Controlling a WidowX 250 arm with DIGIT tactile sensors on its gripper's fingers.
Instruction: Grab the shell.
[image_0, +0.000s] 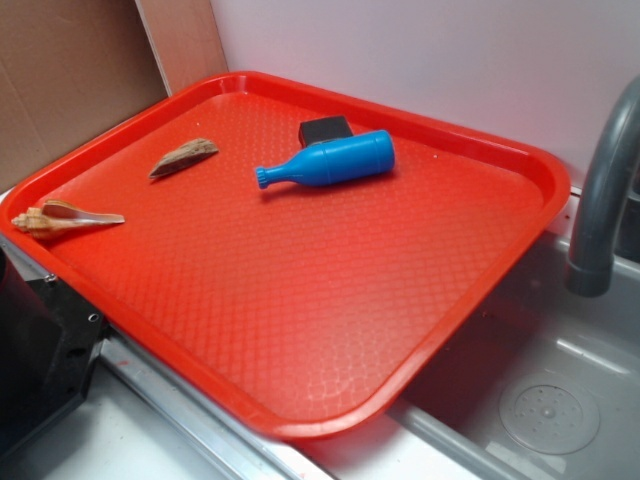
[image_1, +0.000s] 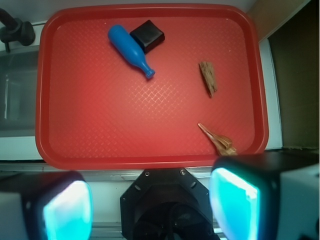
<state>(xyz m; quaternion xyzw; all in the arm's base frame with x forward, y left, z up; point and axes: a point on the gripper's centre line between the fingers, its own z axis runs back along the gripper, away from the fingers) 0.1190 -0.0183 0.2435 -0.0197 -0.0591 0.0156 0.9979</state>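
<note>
**Inspector:** Cream and tan, spiral-built: that is your shell (image_1: 220, 140), lying on the red tray (image_1: 100, 130) at about five o'clock in the wrist view, just inside the near rim. Its knobby whorled end sits close to the rim; the thin tail points up toward eleven o'clock.

**Operator:** And the brown piece nearby?

**Inspector:** Leave it. That flat brown piece of wood lies apart at about two o'clock. The blue toy bottle (image_1: 129, 50) and the black block (image_1: 147, 36) touching it are at twelve o'clock, well clear of your work.

**Operator:** Gripper status?

**Inspector:** The gripper (image_1: 150, 202) is spread wide, its fingers (image_1: 235, 197) framing the bottom of the wrist view with nothing between them. It hangs off the tray's near edge, not yet over the shell.

**Operator:** How should I take it?

**Inspector:** Judge it light, rigid and smooth enough to skate on the textured plastic. The tail looks brittle; do not pinch there. Close across the thick whorled body, jaws set square to its long axis. Mind the rim beside it, which may crowd one finger.
</note>
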